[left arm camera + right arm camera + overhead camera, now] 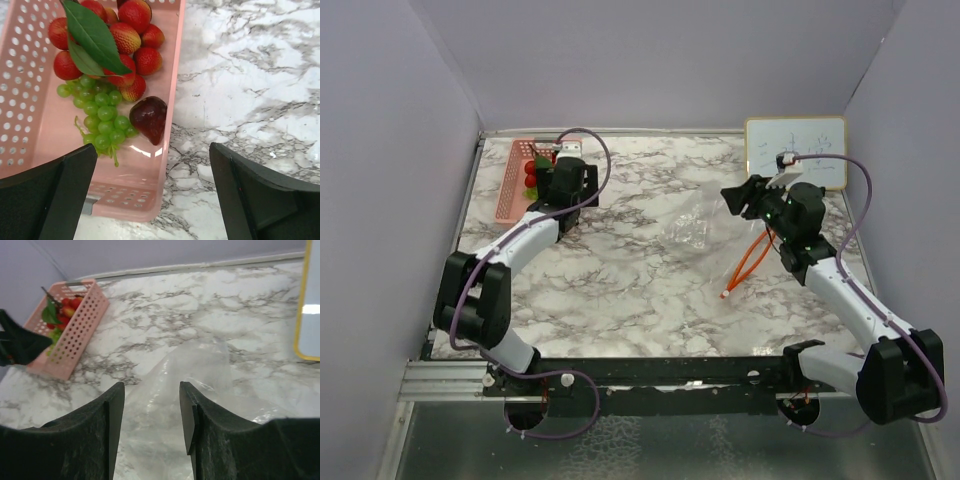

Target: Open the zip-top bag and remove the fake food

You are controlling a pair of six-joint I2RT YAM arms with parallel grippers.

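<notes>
In the pink basket [30, 125] at far left, fake food [107, 112] heaped, seemingly all unloaded; just above, left claw [152, 160] spread wide and empty, clear of the pile. On the surface [620, 280], zip-top bag [695, 225] slack beneath the half-spread right claw [150, 405], probably for steadying; grip impossible to tell.

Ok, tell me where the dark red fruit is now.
The dark red fruit lies in the pink mesh basket at the table's far left, by the basket's right wall in the left wrist view, just right of the green grapes.
</notes>
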